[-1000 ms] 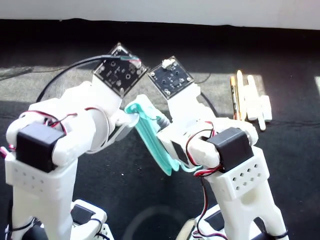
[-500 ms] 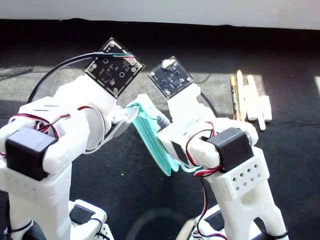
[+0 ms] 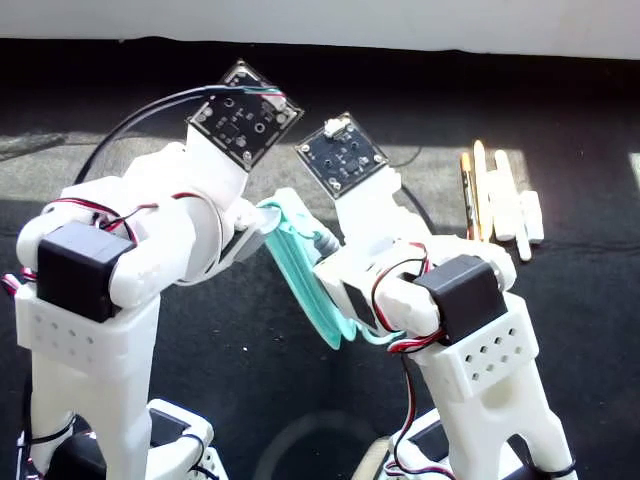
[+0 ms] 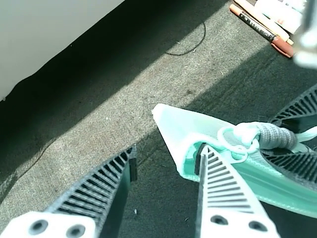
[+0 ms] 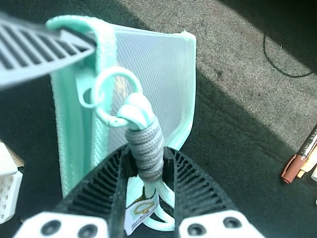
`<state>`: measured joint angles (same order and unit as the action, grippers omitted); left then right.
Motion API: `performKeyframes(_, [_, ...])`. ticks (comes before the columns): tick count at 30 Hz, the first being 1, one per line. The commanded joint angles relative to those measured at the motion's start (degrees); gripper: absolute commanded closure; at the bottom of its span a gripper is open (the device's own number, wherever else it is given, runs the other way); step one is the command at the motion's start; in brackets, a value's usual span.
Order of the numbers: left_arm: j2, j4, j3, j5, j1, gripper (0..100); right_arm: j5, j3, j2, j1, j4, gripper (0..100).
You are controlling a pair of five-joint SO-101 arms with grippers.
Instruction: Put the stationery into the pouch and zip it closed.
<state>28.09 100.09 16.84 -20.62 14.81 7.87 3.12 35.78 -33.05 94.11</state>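
Left gripper [image 4: 167, 151]: is standing wide open. One finger [image 4: 220, 183] is touching the pouch [image 4: 198, 126] at its zip edge, just beside the ring [image 4: 233, 141]. The other finger is hanging apart from the pouch, over the table [image 4: 148, 84]. The touching finger is sitting inside the opening.
Right gripper [image 5: 146, 154]: is clamping narrowly on the grey cord [image 5: 146, 141], with both fingers pressing its sides.
Cord: is running up from the right gripper to the pale ring [image 5: 111, 96] at the zip edge of the pouch [image 5: 163, 74].
Pouch [image 3: 310, 275]: mint-green mesh; is hanging tilted above the table [image 3: 560, 130], between the two arms.
Stationery [image 3: 500, 200]: pens and white pieces are lying side by side on the table, well apart from the pouch, on the right arm's side.
Table: dark mat; a sunlit band is crossing it.
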Motion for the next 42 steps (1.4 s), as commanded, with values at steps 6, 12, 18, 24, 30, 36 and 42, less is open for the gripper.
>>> performKeyframes(6, [0.13,-0.09,1.27,-0.18,-0.4,94,0.7,-0.31,1.19,0.13,0.31,99.3])
performKeyframes(12, [6.55,-0.09,1.01,-0.09,-0.57,99,0.7,-0.4,1.19,0.31,0.04,99.3])
performKeyframes(18, [9.45,-0.18,1.01,3.43,-4.26,99,0.7,-1.01,1.27,5.23,-2.24,99.3])
performKeyframes(24, [9.36,-0.53,1.1,3.43,-4.35,99,4.84,-1.01,1.36,5.49,-1.36,99.3])
performKeyframes(30, [5.58,-1.32,0.92,3.34,-0.66,81,4.92,-0.57,1.36,4.26,-1.27,99.3])
performKeyframes(36, [-3.38,-0.18,11.82,2.73,-0.48,78,4.92,-0.4,1.27,2.42,-1.27,99.3])
performKeyframes(42, [-10.07,1.14,17.27,-1.41,-0.48,78,5.01,-0.31,1.27,2.42,-1.27,99.3])
